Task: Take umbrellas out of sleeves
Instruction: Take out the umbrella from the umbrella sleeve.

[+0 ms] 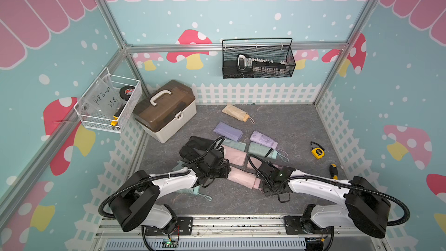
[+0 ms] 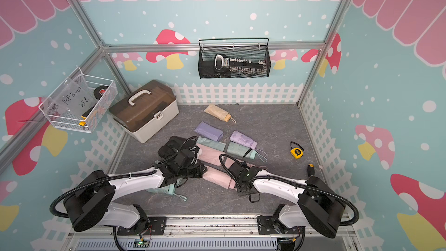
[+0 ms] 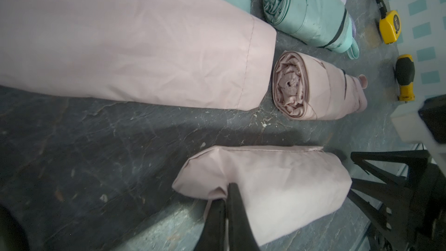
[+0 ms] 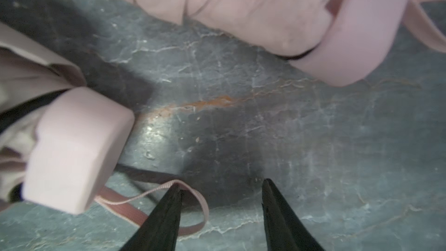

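progress is looking halfway: lilac umbrella (image 1: 263, 138), mint umbrella (image 1: 261, 149) and one pink umbrella (image 3: 321, 88) are lying bare. my left claw (image 3: 226, 189) is pinching the pink sleeve (image 3: 277, 184), fully closed; right claw (image 4: 221, 182) is hovering half open, empty, by its umbrella's handle (image 4: 77, 148).

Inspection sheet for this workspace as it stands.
Surface: grey marbled mat, rust-coloured streak.
Job's things: pink fabric sleeve, pink umbrella handle protruding; bare pink pleated umbrella, mint pleated umbrella, lilac pleated umbrella.
Clutter: yellow tape measure, yellow-handled screwdriver, beige toolbox.
End effectors: left end effector shut on sleeve's closed end; right end effector open at pink wrist loop.
Cables: black corrugated conduit over each arm.
Surroundings: black mesh wall basket, white wire basket, mushroom-print walls.
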`<move>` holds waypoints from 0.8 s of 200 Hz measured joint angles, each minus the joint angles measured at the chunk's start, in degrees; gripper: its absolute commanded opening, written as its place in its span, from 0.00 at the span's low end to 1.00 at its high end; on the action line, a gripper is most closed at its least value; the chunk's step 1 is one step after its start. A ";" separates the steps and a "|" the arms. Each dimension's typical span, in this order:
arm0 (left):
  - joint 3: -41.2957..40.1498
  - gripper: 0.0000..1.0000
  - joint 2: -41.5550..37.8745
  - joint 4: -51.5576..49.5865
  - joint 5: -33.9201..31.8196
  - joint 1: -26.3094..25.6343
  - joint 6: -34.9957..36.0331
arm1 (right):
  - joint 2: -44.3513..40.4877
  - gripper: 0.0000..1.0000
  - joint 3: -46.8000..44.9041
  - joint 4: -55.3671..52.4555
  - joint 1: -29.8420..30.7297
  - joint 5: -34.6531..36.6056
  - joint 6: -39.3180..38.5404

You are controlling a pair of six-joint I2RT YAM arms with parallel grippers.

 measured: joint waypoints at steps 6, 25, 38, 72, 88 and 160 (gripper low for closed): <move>0.02 0.00 0.00 -0.02 -0.04 0.00 0.02 | 0.17 0.51 0.22 -0.57 0.00 0.46 0.44; 0.24 0.00 0.00 -0.48 -0.42 0.00 0.44 | 0.94 0.49 0.94 -2.54 0.00 1.40 1.97; 0.48 0.00 0.00 -0.87 -0.74 0.00 0.92 | 2.08 0.47 1.92 -4.13 0.00 1.64 2.91; 1.40 0.00 0.00 -1.95 -1.95 -0.07 2.14 | 4.42 0.46 3.93 -6.60 0.00 1.57 4.13; 1.79 0.00 0.00 -2.62 -2.32 -0.07 2.73 | 4.24 0.43 3.96 -7.15 0.02 1.62 4.63; 2.47 0.00 -1.55 -5.46 -4.72 0.00 5.42 | 6.84 0.30 8.98 -15.41 -1.40 8.31 10.27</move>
